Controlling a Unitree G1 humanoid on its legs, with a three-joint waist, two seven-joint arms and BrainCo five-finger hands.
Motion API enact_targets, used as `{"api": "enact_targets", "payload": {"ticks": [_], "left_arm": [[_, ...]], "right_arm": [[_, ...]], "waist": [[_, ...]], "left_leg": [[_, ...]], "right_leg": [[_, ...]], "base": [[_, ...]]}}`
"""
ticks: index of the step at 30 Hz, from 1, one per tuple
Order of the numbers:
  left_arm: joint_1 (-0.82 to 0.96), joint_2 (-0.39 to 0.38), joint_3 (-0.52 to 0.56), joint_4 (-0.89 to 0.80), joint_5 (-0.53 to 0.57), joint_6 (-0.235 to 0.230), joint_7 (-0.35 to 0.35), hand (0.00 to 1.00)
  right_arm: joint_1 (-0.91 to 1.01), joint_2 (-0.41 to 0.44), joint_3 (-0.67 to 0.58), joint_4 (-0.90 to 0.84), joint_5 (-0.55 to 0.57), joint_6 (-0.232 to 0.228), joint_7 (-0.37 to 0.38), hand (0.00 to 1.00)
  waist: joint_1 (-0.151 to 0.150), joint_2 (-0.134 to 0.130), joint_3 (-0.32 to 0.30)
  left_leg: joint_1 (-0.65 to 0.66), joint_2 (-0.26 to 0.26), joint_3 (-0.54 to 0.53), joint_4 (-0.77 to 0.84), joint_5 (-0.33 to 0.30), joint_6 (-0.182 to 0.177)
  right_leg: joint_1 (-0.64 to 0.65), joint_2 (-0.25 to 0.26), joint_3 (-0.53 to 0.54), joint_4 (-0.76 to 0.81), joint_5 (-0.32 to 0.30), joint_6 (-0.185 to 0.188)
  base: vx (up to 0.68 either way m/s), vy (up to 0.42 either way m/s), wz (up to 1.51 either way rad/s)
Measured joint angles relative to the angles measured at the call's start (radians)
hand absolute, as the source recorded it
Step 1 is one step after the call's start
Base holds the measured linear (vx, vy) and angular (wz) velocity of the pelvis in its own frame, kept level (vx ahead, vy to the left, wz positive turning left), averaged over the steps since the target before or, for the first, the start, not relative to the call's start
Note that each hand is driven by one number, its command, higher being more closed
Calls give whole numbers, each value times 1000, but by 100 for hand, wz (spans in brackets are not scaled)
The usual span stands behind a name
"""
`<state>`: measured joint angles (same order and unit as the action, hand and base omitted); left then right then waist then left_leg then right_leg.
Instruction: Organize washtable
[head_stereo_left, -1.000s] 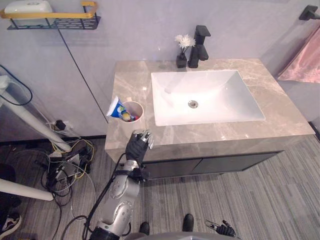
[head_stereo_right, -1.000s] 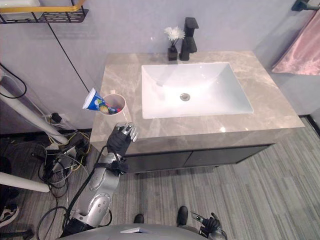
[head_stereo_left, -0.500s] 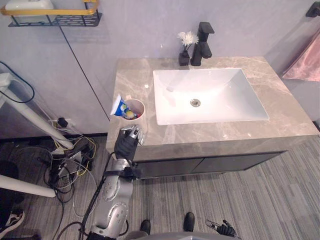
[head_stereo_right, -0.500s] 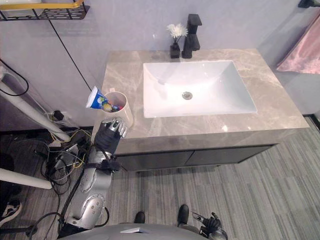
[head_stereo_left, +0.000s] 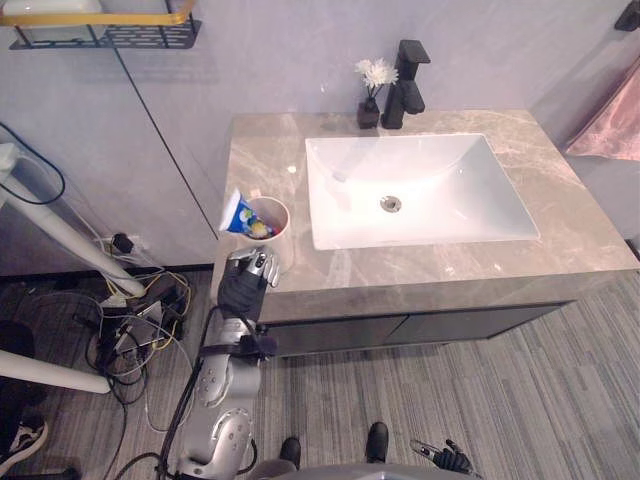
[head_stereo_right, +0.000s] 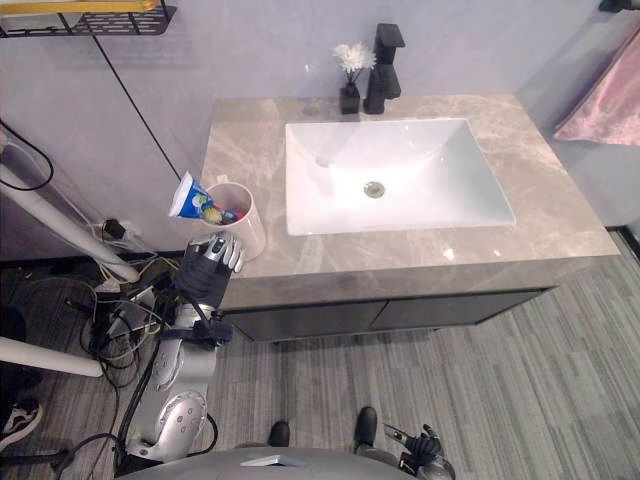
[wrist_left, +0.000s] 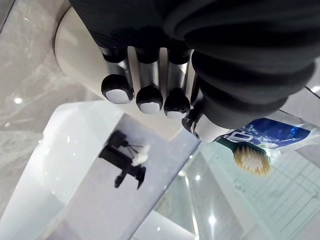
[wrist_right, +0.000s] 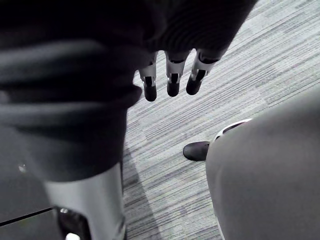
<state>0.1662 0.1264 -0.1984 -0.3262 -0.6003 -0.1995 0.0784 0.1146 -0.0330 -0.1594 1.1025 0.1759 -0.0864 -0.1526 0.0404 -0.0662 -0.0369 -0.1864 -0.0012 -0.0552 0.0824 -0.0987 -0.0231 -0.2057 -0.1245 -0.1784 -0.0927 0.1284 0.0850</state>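
One cup (head_stereo_left: 278, 248) is all I can count loose on the washtable (head_stereo_left: 420, 270). It stands upright at the front left corner, close to the edge. One toothpaste tube (head_stereo_left: 233, 214) sticks out of it, leaning away from the basin (head_stereo_left: 450, 190), and one toothbrush (wrist_left: 248, 160) sits in it beside the tube. I can't make out the other coloured bits inside the cup.

At the back, one small dark vase (head_stereo_left: 368, 113) with a white flower stands just beside one black faucet (head_stereo_left: 408, 80). One shelf (head_stereo_left: 100, 30) hangs on the wall off to the left, and one pink towel (head_stereo_left: 610, 125) hangs to the right.

From here the tidying looks nearly done. The brush and paste are gathered in the cup, and the stone around the basin is bare. If anything is left, I'd guess it is moving the cup back from the edge, or simply taking the arm away.

Both hands show. The left hand (head_stereo_left: 243, 288) is at the counter's front edge, just beside the cup on its near side. Its fingers are curled in and, as far as I can see, they grip nothing. The right hand (wrist_right: 170, 75) hangs low over the floor, with its fingers loose, straight and empty.
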Motion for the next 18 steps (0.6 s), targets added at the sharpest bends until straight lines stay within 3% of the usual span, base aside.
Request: {"api": "enact_targets", "payload": {"ticks": [18], "left_arm": [[-65, 36, -17, 157, 59, 1, 32, 100]], "right_arm": [[-1, -2, -5, -12, 0, 1, 0, 0]], "waist": [[-3, 5, 7]], "left_leg": [[38, 1, 25, -28, -2, 0]], "right_leg": [[2, 9, 27, -7, 3, 1]], "base": [[1, -1, -4]]}}
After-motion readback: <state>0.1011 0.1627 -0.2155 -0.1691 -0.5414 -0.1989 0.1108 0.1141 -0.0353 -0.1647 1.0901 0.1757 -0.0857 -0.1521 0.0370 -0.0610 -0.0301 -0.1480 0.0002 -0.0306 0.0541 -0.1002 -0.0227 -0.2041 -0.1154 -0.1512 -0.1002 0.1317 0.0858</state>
